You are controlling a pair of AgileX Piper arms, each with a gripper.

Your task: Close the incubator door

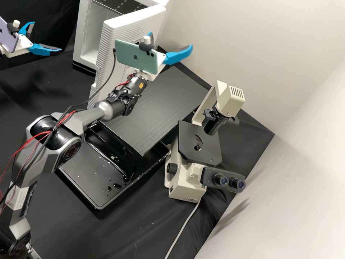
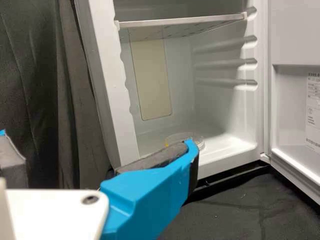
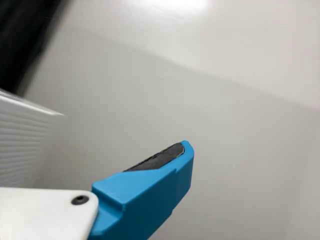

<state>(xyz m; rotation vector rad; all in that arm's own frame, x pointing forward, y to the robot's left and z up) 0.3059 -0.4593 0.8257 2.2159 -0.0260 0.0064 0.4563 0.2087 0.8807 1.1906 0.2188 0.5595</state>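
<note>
The right pincer (image 1: 170, 41), spread and empty, is beside the open incubator door (image 1: 107, 43), likely rigid yet easy-swinging: push its outer face (image 1: 124, 27) near the free edge (image 1: 100, 54). The left pincer (image 1: 46, 36) gapes too.

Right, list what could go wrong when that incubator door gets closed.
The left gripper hangs out in front of the open incubator, so the closing door might strike it. The right gripper's fingers point past the door toward the wall; a careless sweep could scrape that. A hard shut may jolt the clear dish inside.
</note>
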